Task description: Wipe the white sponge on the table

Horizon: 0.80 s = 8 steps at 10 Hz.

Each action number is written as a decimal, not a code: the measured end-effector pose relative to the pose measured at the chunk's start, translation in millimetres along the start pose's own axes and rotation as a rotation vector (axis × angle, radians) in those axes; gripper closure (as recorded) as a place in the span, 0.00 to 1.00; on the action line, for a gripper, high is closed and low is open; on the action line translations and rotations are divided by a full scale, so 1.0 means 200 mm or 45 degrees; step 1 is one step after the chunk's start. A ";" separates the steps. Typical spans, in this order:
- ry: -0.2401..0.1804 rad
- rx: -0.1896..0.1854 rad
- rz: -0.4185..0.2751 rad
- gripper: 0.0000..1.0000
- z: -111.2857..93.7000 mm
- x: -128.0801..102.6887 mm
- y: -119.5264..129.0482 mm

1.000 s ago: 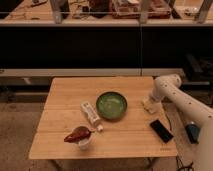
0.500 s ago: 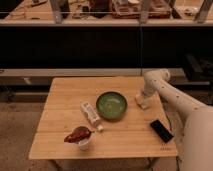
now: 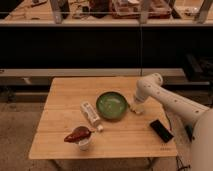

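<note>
The table (image 3: 67, 92) is a light-wood slatted rectangle in the middle of the camera view. My white arm reaches in from the lower right and bends down to the tabletop. My gripper (image 3: 136, 107) is at the table surface just right of the green bowl (image 3: 111, 105). A small pale patch right under the gripper tip looks like the white sponge (image 3: 138, 111), and it is mostly covered by the gripper.
A white labelled bottle (image 3: 90, 113) lies left of the bowl. A black phone (image 3: 161, 130) lies near the table's front right corner. A brown object (image 3: 77, 134) rests on a white cup (image 3: 85, 144) at the front left. Dark shelving stands behind the table.
My arm has swung left across the table, carrying the gripper from near the right edge to a spot beside the green bowl. The other objects have not moved.
</note>
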 end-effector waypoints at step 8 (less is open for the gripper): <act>0.074 0.020 0.084 1.00 -0.01 0.40 -0.18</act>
